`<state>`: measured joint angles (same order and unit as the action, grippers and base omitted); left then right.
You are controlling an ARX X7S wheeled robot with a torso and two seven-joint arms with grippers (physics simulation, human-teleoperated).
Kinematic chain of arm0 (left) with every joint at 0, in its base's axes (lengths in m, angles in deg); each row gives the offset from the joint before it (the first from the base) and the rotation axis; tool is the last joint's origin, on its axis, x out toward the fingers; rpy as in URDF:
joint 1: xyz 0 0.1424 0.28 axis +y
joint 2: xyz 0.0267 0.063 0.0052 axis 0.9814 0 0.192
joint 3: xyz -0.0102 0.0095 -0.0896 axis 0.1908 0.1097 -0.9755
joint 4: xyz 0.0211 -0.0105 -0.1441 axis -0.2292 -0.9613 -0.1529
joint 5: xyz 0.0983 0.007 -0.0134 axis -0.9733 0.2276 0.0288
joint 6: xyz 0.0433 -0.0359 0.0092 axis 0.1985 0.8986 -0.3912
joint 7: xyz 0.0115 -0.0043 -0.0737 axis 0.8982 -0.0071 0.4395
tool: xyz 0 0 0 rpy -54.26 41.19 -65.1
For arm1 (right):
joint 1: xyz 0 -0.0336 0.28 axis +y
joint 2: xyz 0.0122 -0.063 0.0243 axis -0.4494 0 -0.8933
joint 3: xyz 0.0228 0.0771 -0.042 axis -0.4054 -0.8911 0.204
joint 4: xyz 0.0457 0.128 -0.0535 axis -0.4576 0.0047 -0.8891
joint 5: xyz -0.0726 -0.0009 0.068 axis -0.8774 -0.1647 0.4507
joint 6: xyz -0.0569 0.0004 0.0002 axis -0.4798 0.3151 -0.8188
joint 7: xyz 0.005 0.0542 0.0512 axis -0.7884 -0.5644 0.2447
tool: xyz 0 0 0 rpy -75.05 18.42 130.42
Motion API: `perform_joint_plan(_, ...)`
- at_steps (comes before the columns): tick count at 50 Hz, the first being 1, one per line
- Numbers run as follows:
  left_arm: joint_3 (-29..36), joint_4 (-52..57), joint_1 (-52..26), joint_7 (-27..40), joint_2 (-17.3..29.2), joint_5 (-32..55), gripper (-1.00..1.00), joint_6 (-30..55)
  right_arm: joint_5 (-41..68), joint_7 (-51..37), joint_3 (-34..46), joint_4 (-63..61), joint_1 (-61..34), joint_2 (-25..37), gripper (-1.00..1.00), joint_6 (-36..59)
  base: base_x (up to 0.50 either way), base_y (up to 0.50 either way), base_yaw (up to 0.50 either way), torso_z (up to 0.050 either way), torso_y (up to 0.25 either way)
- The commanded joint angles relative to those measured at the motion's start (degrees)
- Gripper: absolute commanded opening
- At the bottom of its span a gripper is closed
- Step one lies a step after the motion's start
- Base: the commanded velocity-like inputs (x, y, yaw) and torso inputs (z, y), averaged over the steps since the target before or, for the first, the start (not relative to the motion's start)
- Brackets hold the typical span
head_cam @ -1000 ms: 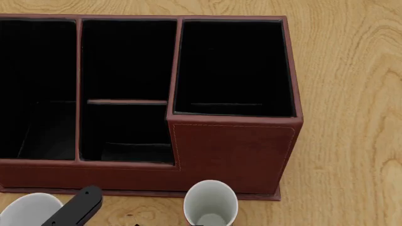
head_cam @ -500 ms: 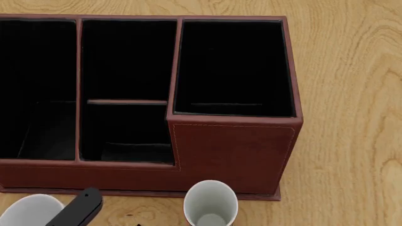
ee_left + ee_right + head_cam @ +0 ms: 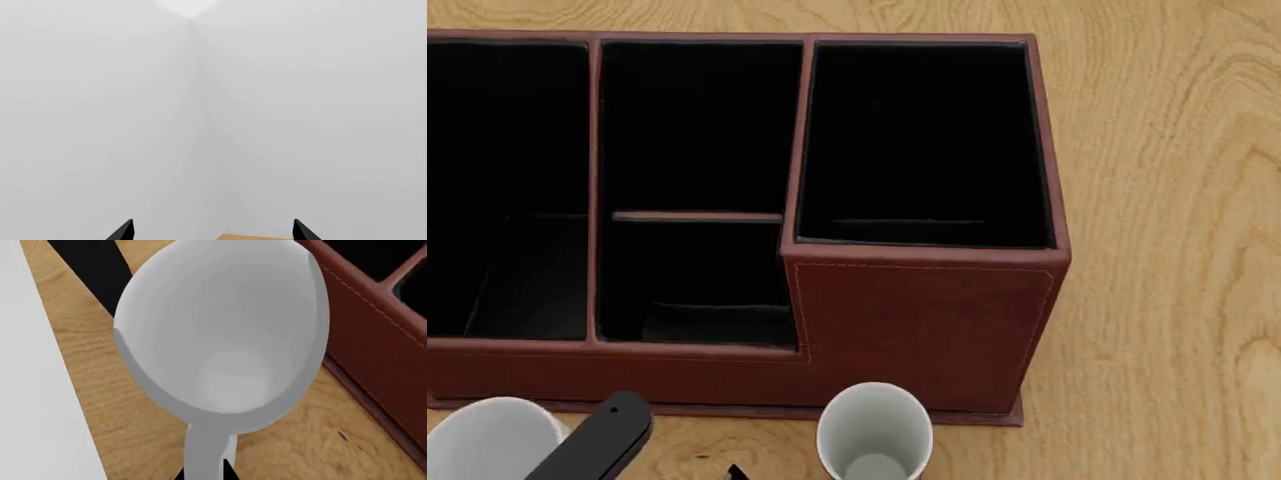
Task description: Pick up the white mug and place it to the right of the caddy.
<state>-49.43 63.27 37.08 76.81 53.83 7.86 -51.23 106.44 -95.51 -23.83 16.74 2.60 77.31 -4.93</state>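
Clearly the task was past the grasp, with the lift just beginning. The white mug (image 3: 227, 340) was held by its handle in the right pincer, just coming up off the bench (image 3: 1174, 300) in front of the caddy (image 3: 921, 320) near its left end, apart from it. The right wrist view looked straight down into its bowl from close above, with the loop handle pointing toward the camera. Of the right pincer (image 3: 207, 474) we saw only a dark sliver at the edge of that view beside the handle, but the mug moved along with it, its jaws closed on the handle.

The left pincer (image 3: 210, 231) was spread wide and empty, its fingertips (image 3: 123, 231) aimed at bare white walls well away from the work.

A second, narrower mug (image 3: 874, 435) stood in front of the taller right section of the caddy, between the white mug and the goal. The bare wood to the right of the caddy looked free to take the mug.

We judged that the next move called for keeping the right pincer's grip on the handle and raising the mug further. The lift would have to be high enough to pass over the narrower mug, and after that would come a carry rightward past the caddy's corner.
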Motion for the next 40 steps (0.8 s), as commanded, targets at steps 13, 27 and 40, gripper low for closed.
perform_joint_plan(13,0.4,0.9,-1.3,0.3,0.7,0.6,1.0,1.1,9.2,-9.0,-4.3,-10.3,-3.7,2.7,-1.0,-0.2,0.0,0.0,0.0,0.0,0.0)
perform_joint_plan(27,-1.2,2.2,-1.1,0.3,0.7,1.3,1.0,2.5,16.0,-14.6,-6.7,-15.6,-6.6,4.3,-1.0,-2.2,0.0,0.0,0.0,0.0,0.0)
perform_joint_plan(40,-1.5,3.2,-1.3,0.6,0.8,1.7,1.0,3.3,22.3,-19.3,-10.1,-19.3,-11.1,6.7,-1.0,-4.8,0.0,0.0,0.0,0.0,0.0)
